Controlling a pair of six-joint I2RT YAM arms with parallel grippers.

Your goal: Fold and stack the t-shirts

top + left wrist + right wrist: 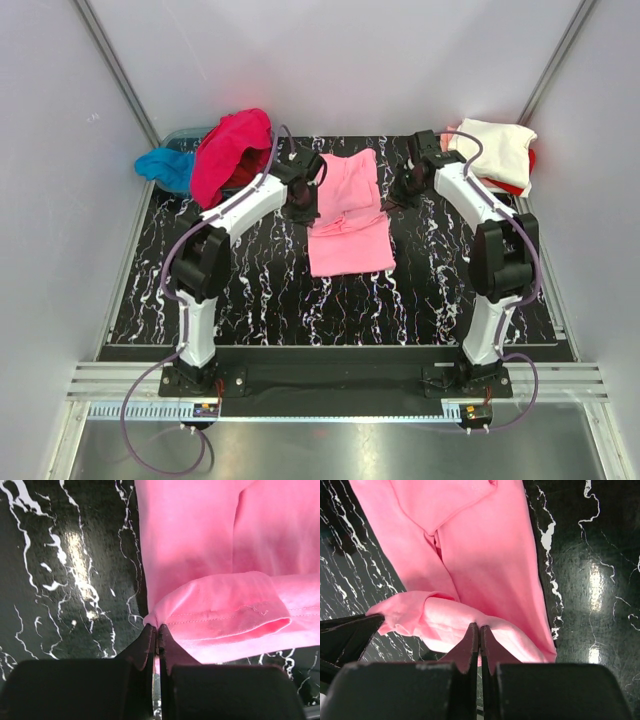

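No writing, label, brand mark, number or sign can be read in any of the three views: none on the light pink cloth t-shirt [348, 215], which shows only plain fabric and stitched hems, and none on the black white-veined table top [260, 300].

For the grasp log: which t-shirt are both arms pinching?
The light pink t-shirt in the middle; left fingers and right fingers pinch its edges. Hot pink shirt, blue shirt and cream shirt sit at the back.
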